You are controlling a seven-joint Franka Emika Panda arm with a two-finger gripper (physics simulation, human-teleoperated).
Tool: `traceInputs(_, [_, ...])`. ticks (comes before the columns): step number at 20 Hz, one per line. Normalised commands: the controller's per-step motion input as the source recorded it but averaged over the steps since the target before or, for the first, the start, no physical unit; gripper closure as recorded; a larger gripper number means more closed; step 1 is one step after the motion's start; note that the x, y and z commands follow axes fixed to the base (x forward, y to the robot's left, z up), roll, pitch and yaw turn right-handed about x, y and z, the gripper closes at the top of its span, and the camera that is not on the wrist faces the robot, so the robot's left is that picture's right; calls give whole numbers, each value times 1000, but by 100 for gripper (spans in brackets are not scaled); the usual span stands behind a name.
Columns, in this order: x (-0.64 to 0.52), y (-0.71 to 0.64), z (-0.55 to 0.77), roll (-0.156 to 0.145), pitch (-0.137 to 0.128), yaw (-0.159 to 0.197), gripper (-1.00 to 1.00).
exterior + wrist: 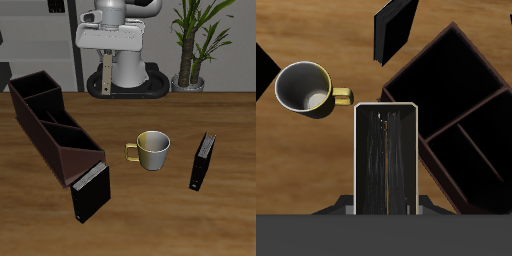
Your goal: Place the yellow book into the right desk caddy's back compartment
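Note:
My gripper (105,52) is shut on the yellow book (105,70) and holds it upright, high above the table's back edge, in front of the robot's base. In the wrist view the book (386,160) shows edge-on between the fingers (352,210), with tan covers and a dark grey edge. The right desk caddy (40,135) is a long maroon box lying slantwise, reaching from near the table's back to mid-table. Its roughly square end cell (75,150), nearest the table's front, looks like the back compartment (446,85); it is dark and holds nothing I can see.
A yellow-and-white mug (152,150) stands mid-table and also shows in the wrist view (304,88). One black book (90,190) lies at the caddy's front end; it also shows in the wrist view (396,25). Another black book (203,160) lies beyond the mug. A potted plant (195,40) stands behind the table.

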Motion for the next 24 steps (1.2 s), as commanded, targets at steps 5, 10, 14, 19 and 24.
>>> traceInputs(5, [-49,-188,-32,-52,-14,27,100])
traceInputs(10, [-115,-307,15,-65,-13,45,100])
traceInputs(14, [-160,-195,70,-29,-23,51,100])
traceInputs(19, [-200,-395,154,-66,-25,33,100])
traceInputs(24, [-6,-187,22,68,31,134,100])
